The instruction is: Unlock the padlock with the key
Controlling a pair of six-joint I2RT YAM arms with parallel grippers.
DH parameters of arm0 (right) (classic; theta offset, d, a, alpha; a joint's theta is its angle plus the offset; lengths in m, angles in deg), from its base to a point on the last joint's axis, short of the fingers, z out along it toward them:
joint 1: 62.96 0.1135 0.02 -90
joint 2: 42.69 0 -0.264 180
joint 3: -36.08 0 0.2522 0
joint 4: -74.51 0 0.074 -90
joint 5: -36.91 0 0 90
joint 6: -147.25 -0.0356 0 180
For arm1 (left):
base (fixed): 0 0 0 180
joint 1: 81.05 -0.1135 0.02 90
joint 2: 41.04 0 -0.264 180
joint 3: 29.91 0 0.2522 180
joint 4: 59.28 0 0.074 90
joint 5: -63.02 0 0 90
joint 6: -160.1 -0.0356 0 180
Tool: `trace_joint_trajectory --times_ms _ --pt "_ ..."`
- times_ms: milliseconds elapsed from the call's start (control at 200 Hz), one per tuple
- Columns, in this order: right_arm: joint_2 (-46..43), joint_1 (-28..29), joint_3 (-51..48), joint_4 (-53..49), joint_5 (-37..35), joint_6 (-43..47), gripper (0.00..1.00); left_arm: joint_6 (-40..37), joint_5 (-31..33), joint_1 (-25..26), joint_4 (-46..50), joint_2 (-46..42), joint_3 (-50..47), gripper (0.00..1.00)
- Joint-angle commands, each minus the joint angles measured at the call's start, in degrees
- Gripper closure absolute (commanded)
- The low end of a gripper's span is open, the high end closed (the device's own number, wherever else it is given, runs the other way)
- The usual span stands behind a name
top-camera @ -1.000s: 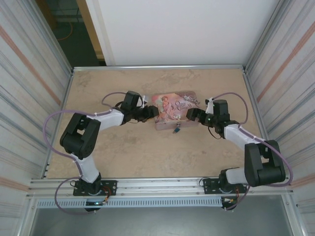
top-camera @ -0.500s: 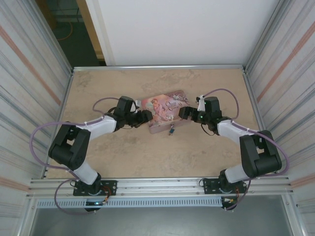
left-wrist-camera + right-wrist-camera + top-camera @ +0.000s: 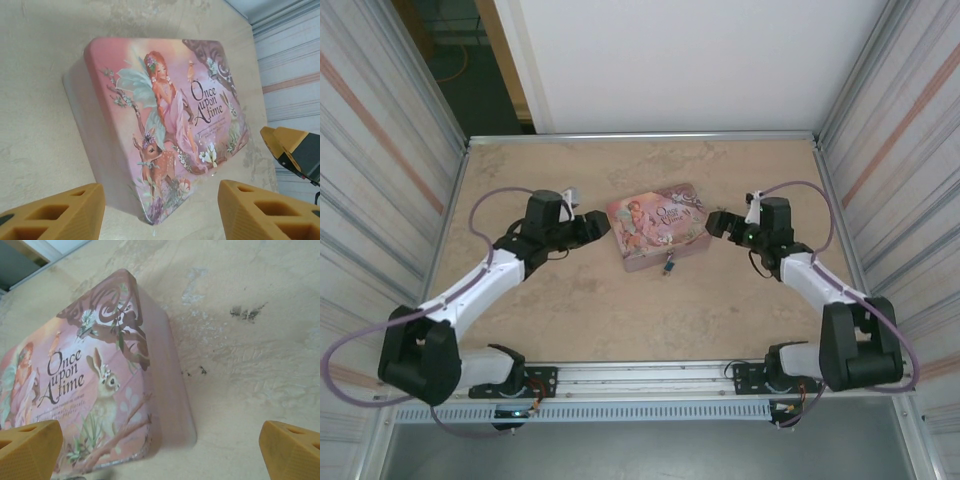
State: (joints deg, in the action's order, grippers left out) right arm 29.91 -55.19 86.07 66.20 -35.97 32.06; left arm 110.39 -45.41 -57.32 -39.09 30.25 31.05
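Pink tin (image 3: pixel 655 222) mid-table, blue padlock (image 3: pixel 670 266) at its 6 o'clock side, left gripper (image 3: pixel 597 226) part open at 9 o'clock, right gripper (image 3: pixel 714 224) spread wide at 3 o'clock.

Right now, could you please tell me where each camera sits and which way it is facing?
Top external: above and behind the bases, looking down on the table; both arms show, left gripper and right gripper flanking the pink tin, padlock at its near edge.
Left wrist: on the left arm, facing right across the tin's lid; its open fingers at the bottom.
Right wrist: on the right arm, facing left at the tin's end; its fingers in the bottom corners.
Both wrist views share the lid.
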Motion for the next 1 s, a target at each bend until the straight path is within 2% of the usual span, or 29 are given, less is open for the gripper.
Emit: trace_joint_trajectory --times_ms 0,321,752,997 --pt "-5.08 -0.47 -2.27 -2.47 -1.31 1.25 0.01 -4.07 2.44 -0.26 4.79 -3.34 0.85 0.38" --pt "-16.92 -0.74 -9.00 0.00 3.67 -3.60 0.01 -6.12 -3.13 -0.16 6.27 -3.39 5.75 0.45" --pt "-26.15 -0.65 -15.52 1.46 12.32 -9.55 0.01 -6.44 -12.14 2.12 4.90 8.15 14.92 0.60" --pt "-27.42 3.05 -17.89 3.10 11.63 -11.55 0.01 -6.20 -14.49 3.34 4.84 14.90 18.99 0.73"
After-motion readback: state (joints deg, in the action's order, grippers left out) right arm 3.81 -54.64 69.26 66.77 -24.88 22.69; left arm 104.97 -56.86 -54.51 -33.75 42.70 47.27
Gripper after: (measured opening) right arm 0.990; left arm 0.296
